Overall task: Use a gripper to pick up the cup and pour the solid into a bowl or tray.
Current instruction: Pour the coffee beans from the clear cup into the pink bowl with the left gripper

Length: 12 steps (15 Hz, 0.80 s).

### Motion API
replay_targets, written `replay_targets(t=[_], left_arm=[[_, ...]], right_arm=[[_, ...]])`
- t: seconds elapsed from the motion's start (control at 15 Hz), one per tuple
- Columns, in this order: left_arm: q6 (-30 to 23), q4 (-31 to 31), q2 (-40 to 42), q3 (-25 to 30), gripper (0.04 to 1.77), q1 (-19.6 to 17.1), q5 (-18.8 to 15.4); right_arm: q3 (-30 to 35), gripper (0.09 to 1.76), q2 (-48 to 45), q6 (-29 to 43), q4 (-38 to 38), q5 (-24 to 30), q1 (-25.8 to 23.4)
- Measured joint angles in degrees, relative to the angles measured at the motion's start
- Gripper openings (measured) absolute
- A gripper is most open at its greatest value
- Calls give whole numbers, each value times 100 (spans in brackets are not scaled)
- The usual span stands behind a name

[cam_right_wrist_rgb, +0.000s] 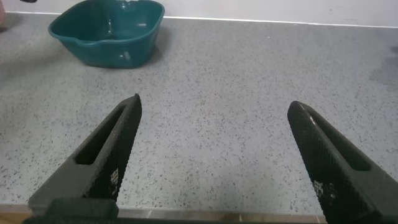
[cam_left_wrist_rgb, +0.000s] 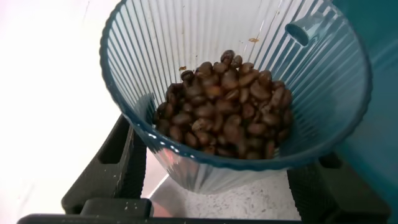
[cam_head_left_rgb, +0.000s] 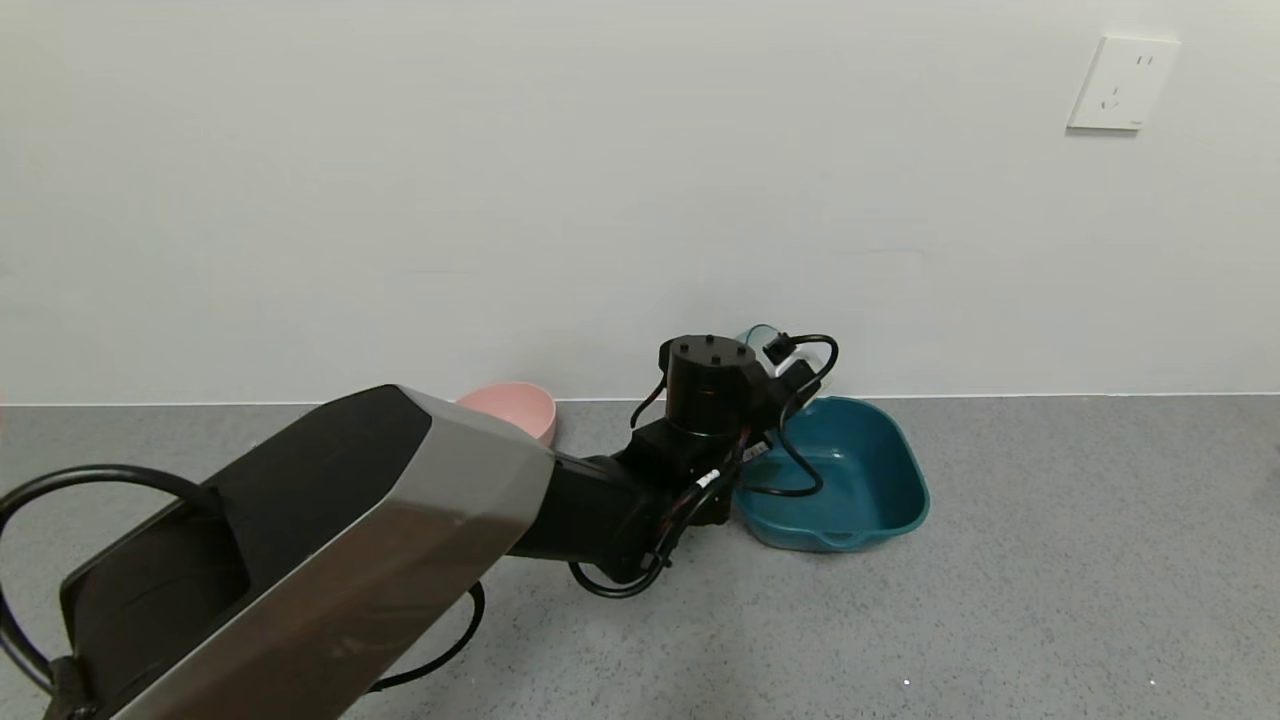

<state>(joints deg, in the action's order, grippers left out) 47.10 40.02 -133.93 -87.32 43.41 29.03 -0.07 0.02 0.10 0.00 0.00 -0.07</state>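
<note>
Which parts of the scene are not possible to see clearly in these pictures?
- Head view: the cup is mostly behind the left gripper, only its rim shows; the beans are hidden.
- Head view: the pink bowl is half covered by the left arm; its inside is unseen.
- Left wrist view: the cup's base is cut off, and the beans hide its bottom.
- Right wrist view: the tray's floor is hidden by its near wall.

Left gripper (cam_left_wrist_rgb: 217, 186) extended forward, clamped; right gripper (cam_right_wrist_rgb: 214, 158) raised, spread wide.

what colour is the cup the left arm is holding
Translucent blue-grey with vertical ribs, clearest in the left wrist view: cup.
</note>
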Motion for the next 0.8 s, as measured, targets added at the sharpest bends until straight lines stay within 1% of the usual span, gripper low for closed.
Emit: replay_targets(t=[0.53,0.8], left_arm=[[1025,49,-119,-57,129,127,444],[1485,68,-135,-68,129,143,482]], right_arm=[[0,171,0,0,0,0,0],[2,171,0,0,0,0,5]])
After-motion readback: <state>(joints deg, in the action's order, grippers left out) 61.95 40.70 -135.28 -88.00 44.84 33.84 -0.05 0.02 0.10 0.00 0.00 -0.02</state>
